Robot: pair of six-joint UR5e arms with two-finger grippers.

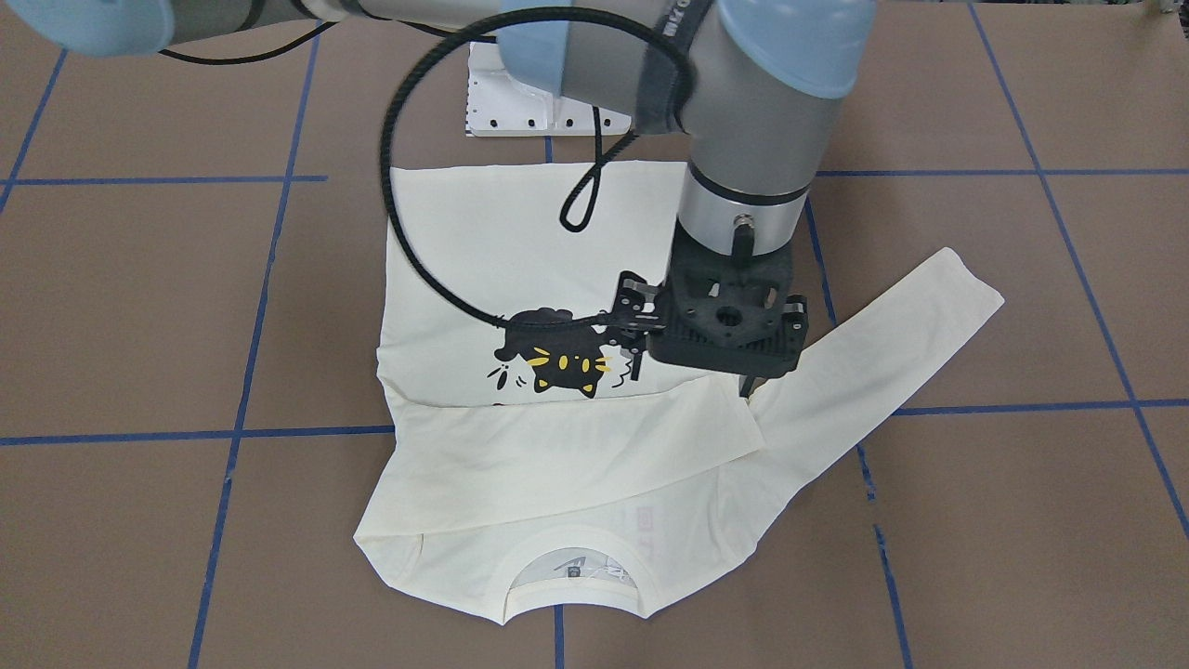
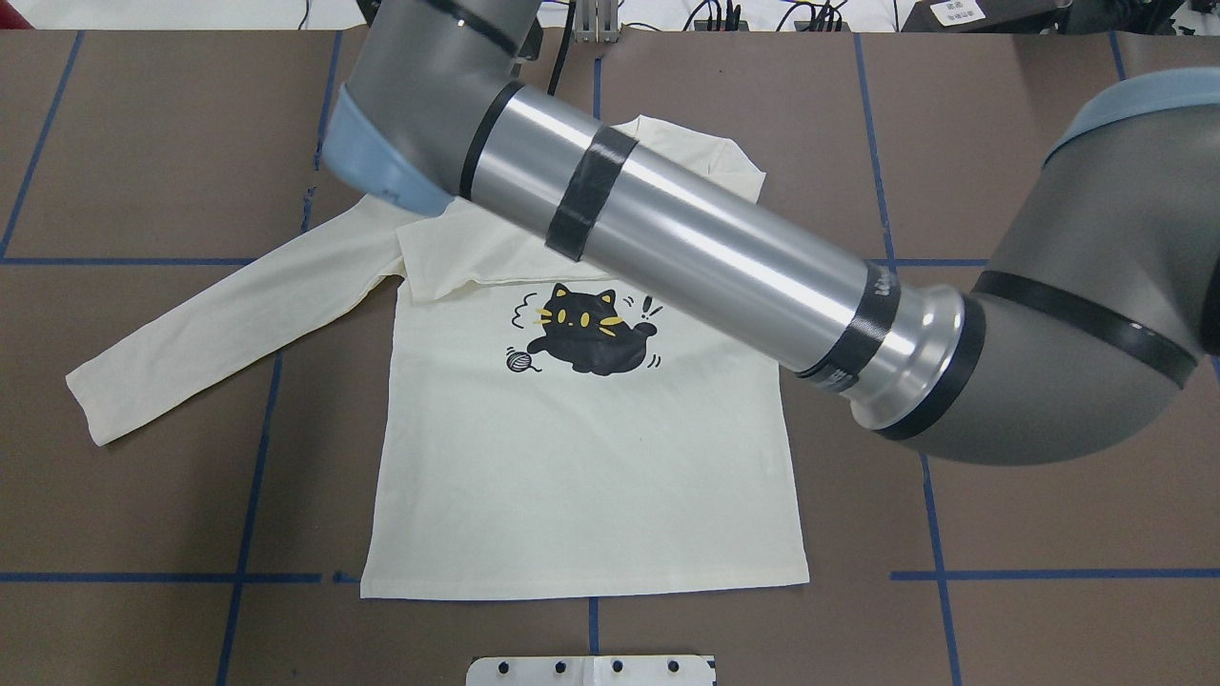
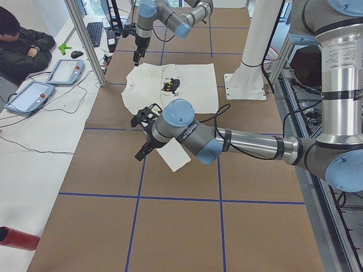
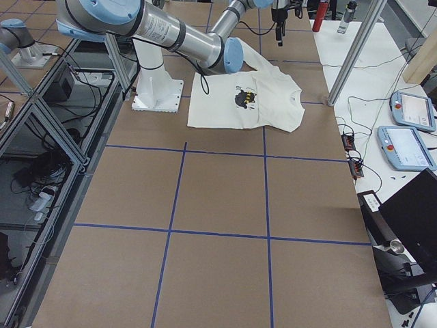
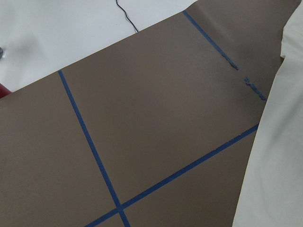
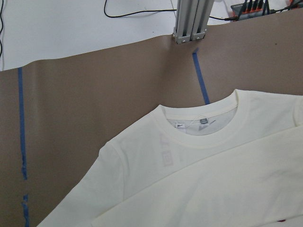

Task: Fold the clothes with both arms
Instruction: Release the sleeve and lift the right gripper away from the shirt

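Observation:
The cream shirt [image 1: 520, 260] [image 2: 572, 457] lies flat with its print up and its collar [image 1: 571, 548] [image 6: 203, 137] towards the operators' side. One sleeve [image 1: 576, 437] is folded across the chest below the black cat [image 1: 557, 358]. The other sleeve [image 1: 892, 344] [image 2: 229, 314] stretches out over the table. My right arm reaches across the shirt. Its gripper [image 1: 743, 386] hangs above the folded sleeve's cuff with only one fingertip showing, so I cannot tell its state. My left gripper [image 3: 142, 152] hovers near the outstretched sleeve's end, and I cannot tell its state either.
The white pedestal base [image 1: 529, 102] [image 2: 591, 672] stands at the robot's side of the shirt. A seated person [image 3: 20, 51] and teach pendants [image 3: 65, 71] are beside the table. A red cylinder [image 3: 17, 238] lies off the table's edge. An aluminium post [image 6: 189, 21] stands beyond the collar.

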